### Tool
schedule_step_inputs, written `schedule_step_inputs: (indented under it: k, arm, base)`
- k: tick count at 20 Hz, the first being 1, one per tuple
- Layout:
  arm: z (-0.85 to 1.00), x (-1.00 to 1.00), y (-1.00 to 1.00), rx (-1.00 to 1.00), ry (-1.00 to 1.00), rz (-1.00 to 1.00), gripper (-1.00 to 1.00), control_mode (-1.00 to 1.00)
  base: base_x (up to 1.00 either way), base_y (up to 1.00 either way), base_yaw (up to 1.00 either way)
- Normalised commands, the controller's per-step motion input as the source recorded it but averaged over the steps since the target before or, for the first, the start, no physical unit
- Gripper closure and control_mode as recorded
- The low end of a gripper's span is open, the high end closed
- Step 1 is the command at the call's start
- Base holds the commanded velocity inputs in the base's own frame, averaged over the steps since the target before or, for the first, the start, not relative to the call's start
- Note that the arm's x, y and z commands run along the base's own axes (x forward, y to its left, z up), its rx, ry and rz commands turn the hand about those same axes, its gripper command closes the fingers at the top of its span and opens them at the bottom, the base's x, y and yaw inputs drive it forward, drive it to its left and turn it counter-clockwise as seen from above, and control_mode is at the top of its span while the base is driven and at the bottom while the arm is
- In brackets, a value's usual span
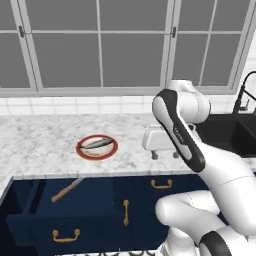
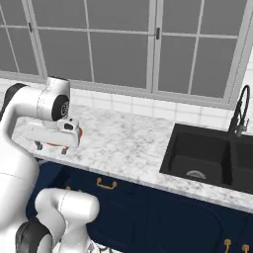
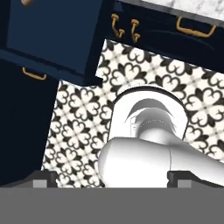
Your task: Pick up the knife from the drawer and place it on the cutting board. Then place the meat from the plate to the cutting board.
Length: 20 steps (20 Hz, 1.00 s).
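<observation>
Knife (image 1: pixel 65 190), with a light brown wooden handle and a thin silver-grey blade, lies aslant inside the wide navy-blue box drawer (image 1: pixel 65 232), which stands pulled out at the near left below the counter edge; its blade tip points to the far right. The drawer front carries one horizontal brass handle (image 1: pixel 66 235). On the white-and-grey marble counter (image 1: pixel 35 145) just beyond the drawer sits the small round plate (image 1: pixel 97 147) with a red-orange rim, and the grey-silver, fish-shaped meat (image 1: pixel 96 144) rests across it.

To the right of the plate, the white two-finger gripper (image 1: pixel 165 155) hangs above the counter's near edge, fingers pointing down and spread wide apart, holding nothing. From the right base camera it (image 2: pixel 51 147) stands in front of the plate, whose orange rim peeks past its side. The hand camera looks down at the drawer (image 3: pixel 52 39) and a black-and-white patterned tile floor (image 3: pixel 83 127).

Far right on the counter is a black sink (image 2: pixel 207 158) with a dark curved faucet (image 2: pixel 240 111). Grey-framed windows (image 1: pixel 100 45) run along the back wall.
</observation>
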Motion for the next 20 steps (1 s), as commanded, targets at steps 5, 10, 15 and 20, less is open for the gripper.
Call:
schedule_step_inputs:
  k: [5, 10, 15, 20]
  arm:
    - [0.00, 0.00, 0.00, 0.00, 0.00, 0.00, -1.00, 1.00]
    - [0.00, 0.00, 0.00, 0.00, 0.00, 0.00, -1.00, 1.00]
    - [0.00, 0.00, 0.00, 0.00, 0.00, 0.00, -1.00, 1.00]
    - [-0.07, 0.00, 0.00, -0.03, 0.00, 0.05, -1.00, -1.00]
  base:
    - [-0.30, 0.06, 0.49]
    - [-0.03, 0.01, 0.49]
    - [-0.01, 0.02, 0.48]
    - [-0.04, 0.00, 0.33]
